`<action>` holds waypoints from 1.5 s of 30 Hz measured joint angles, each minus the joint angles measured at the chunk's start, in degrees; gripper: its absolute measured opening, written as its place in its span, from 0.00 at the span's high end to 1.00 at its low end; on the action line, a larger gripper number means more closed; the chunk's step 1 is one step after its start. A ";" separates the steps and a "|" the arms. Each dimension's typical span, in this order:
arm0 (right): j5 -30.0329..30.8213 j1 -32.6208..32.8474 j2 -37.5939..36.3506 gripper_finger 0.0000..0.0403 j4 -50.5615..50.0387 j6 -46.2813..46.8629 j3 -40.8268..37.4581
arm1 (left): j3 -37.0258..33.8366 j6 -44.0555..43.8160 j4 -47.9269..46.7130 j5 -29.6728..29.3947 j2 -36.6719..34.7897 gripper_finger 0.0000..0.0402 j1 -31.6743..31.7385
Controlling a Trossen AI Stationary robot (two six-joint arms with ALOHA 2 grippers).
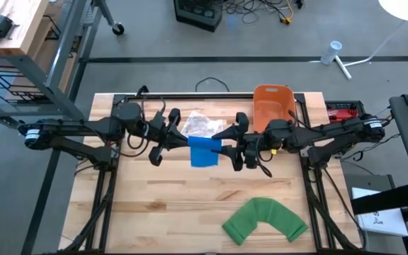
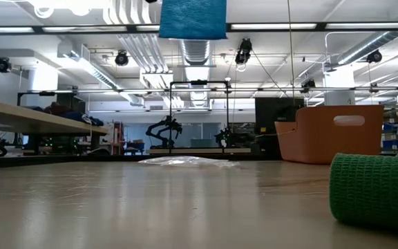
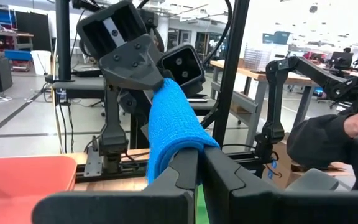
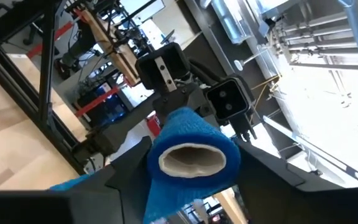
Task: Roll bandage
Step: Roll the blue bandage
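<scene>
We see the blue woven bandage (image 1: 204, 151) held up above the pale wooden tabletop (image 1: 176, 205), stretched between the two grippers. The left gripper (image 1: 163, 146) is pinched tight on one end of it. At the other end, the rolled part with its pale core sits between the right gripper's (image 1: 234, 150) spread fingers. Behind it lie a crumpled clear plastic wrapper (image 1: 202, 125) and an orange plastic bin (image 1: 271, 106); a green rolled bandage (image 1: 266, 220) lies at the table's near edge. Workshop benches fill the room beyond.

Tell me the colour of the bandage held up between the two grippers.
Blue: the textured blue bandage shows best in the left wrist view.
</scene>
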 joint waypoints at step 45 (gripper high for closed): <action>5.01 1.25 -6.45 0.54 -8.26 18.67 0.02 | 0.00 5.08 -0.02 -7.39 -2.85 1.00 -0.02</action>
